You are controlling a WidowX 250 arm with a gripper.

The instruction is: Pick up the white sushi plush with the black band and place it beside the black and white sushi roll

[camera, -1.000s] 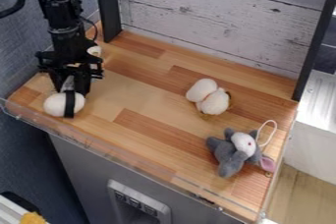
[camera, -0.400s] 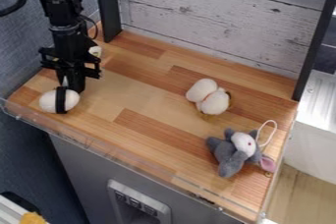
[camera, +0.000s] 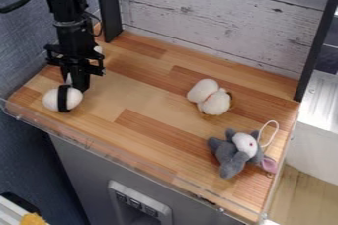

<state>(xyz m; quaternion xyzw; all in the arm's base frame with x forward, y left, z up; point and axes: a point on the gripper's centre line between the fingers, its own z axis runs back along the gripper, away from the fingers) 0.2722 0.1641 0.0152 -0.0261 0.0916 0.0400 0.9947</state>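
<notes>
Camera view — hand pinching a white oval toy near a clear rim, pale bundle and grey plush well apart.

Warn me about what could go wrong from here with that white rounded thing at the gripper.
The white rounded thing is at the gripper near the clear front rim, so a slip or nudge might send it against or over that edge. At the right, the gray plush toy has a white cord loop that could snag if the arm passes low there.
</notes>
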